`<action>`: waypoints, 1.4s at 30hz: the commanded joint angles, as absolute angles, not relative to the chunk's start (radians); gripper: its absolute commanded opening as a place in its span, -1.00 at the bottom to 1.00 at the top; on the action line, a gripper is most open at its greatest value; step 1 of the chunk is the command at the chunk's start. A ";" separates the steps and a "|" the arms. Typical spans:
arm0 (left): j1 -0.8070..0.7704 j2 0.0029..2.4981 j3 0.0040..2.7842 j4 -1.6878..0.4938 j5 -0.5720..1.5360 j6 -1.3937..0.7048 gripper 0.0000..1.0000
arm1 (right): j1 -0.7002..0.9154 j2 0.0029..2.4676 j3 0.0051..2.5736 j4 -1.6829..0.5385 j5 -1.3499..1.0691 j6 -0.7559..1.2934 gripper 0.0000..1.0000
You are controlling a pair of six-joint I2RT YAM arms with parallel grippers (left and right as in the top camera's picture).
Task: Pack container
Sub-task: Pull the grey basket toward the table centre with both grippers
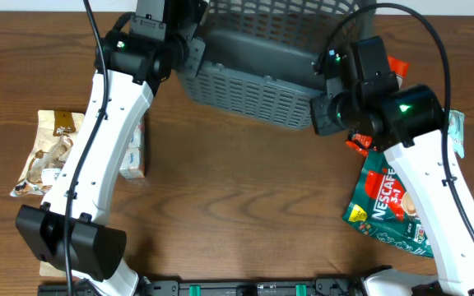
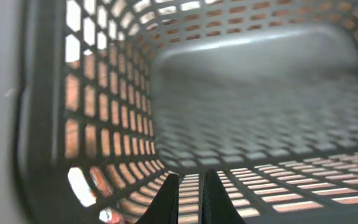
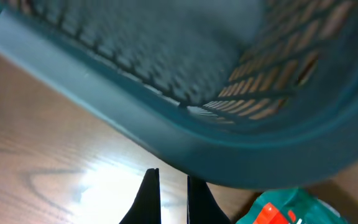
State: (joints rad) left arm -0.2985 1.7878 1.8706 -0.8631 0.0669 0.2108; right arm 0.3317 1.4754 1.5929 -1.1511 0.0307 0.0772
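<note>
**Pack container: nothing in yet, both arms at the basket**

The container (image 1: 245, 90) sits at the far middle of the bench (image 1: 237, 214), with its top cropped by the overhead frame. It looks tipped, since its near lattice wall faces the camera. The left wrist view looks straight into it, and the bottom and walls are bare as far as they show.

All the goods lie outside:
- snack packet (image 1: 49, 152), far left
- small box (image 1: 135, 152), just beside the left arm
- green Nescafe packet (image 1: 385, 210), right, partly under the right arm
- red packet (image 1: 357, 145), just above the green one

Judged from this, packing is at zero and every item is left to go.

The left gripper (image 2: 191, 196) is at the container's left end, jaws almost pressed together with a slim gap and nothing seen between them. The right gripper (image 3: 173, 193) hovers high over the bench just outside the thick rim at the right end. Its jaws are also near-closed and hold nothing.

**Room:** there is wide open bench in the middle and front. Both arms crowd the container's ends, so the rim and lattice walls are the snag risk. The small box is tight against the left arm, and the right-side packets lie close under the right arm.
</note>
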 commanded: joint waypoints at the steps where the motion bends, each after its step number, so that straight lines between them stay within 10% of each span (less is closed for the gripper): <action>1: -0.298 1.787 1.848 -0.912 0.033 0.227 -0.89 | 0.310 1.478 1.589 -1.130 0.086 0.097 -0.97; 42: -0.305 1.717 1.847 -0.973 0.034 0.179 -0.89 | 0.258 1.478 1.589 -1.092 0.127 0.097 -0.97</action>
State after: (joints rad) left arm -0.2996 1.7046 1.8580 -0.9630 0.0452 0.1837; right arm 0.2672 1.4754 1.5929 -1.0927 0.1101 0.0807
